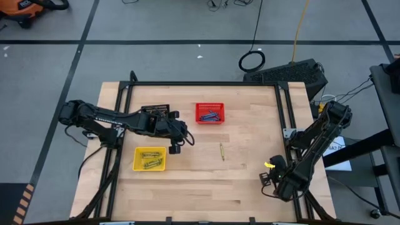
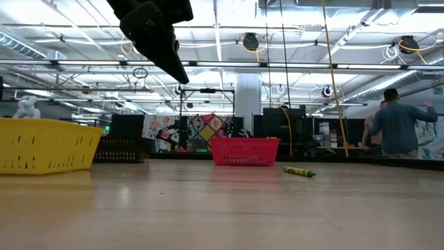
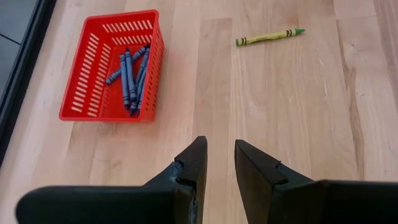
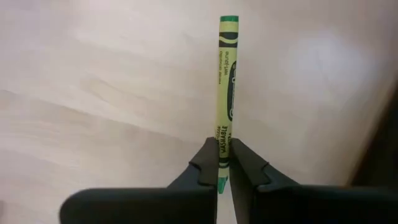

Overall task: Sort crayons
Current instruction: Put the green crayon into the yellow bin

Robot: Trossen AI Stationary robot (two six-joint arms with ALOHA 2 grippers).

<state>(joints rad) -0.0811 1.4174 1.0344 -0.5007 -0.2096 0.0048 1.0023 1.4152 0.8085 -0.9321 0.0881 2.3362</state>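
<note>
Right tool [image 4: 224, 163] pinches a slim paper-wrapped yellow-green crayon [image 4: 225, 87].

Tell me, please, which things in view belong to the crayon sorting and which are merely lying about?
Job:
- yellow-green crayon clamped in the right end effector
- yellow-green crayon on the table
- blue crayons in the red basket
- yellow basket
- left end effector, open, empty

Lying about:
- black cable loop on the floor
</note>
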